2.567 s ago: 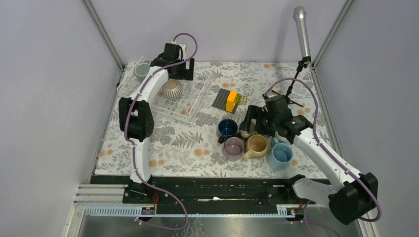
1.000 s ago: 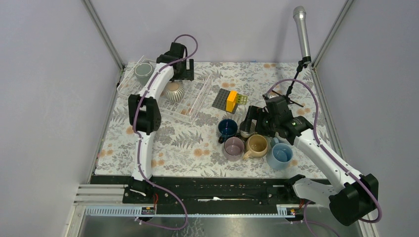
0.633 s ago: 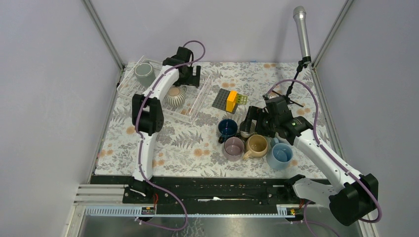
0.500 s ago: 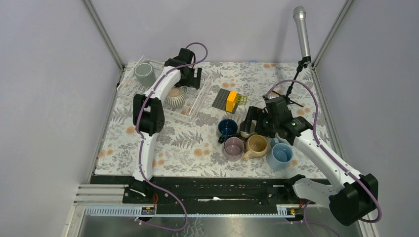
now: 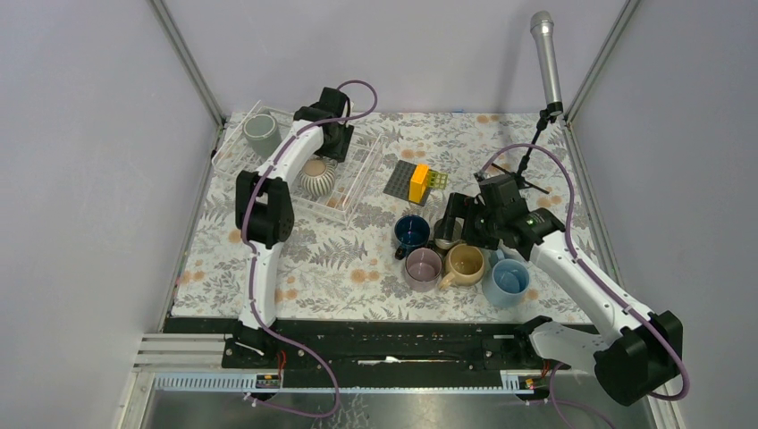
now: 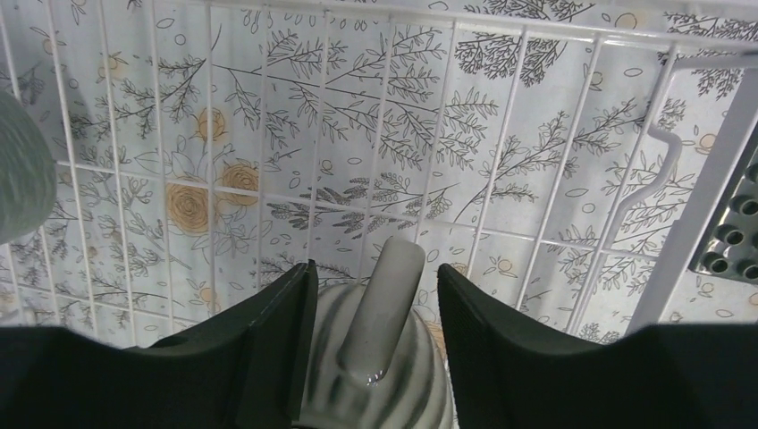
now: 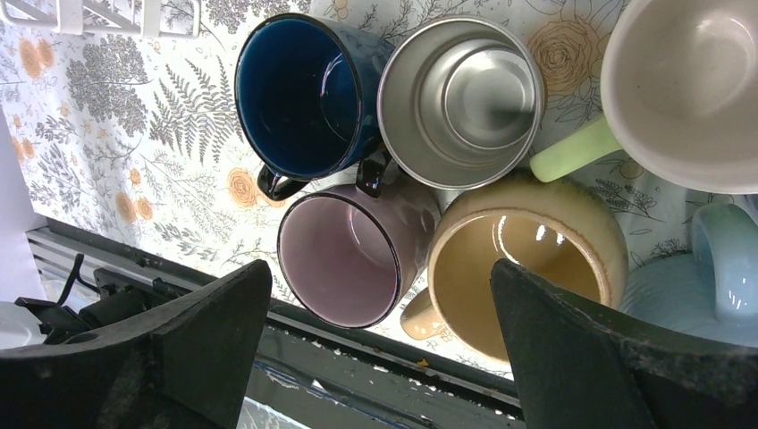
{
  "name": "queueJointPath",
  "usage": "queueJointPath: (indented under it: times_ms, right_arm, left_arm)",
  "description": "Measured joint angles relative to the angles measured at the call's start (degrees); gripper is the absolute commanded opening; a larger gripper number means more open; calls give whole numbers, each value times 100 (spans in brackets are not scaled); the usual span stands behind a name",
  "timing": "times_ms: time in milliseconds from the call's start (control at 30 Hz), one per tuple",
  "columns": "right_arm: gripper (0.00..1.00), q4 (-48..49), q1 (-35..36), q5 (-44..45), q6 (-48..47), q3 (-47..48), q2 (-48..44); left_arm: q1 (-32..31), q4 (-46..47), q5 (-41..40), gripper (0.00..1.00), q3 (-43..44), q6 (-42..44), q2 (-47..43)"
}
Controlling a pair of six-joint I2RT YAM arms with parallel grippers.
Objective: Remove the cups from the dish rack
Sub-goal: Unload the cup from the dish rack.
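The clear wire dish rack holds a grey cup at its far left and a ribbed grey-white cup lying in the middle. My left gripper straddles that ribbed cup's handle, jaws half narrowed, with a gap on each side. On the table stand navy, steel, mauve, tan, pale green-handled and light blue cups. My right gripper hovers wide open above them, holding nothing.
A dark grey studded plate with yellow and green blocks lies right of the rack. A microphone on a stand rises at the back right. The cups crowd together under the right arm.
The left gripper moved down over the ribbed cup, and its jaws narrowed around the handle. The right arm stayed still.
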Motion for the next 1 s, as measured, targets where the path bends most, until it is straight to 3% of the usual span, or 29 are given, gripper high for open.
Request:
queueJointPath:
  times_ms: [1000]
  right_arm:
    - [100, -177, 0, 0, 7, 118, 170]
  left_arm:
    - [0, -87, 15, 51, -17, 568, 7]
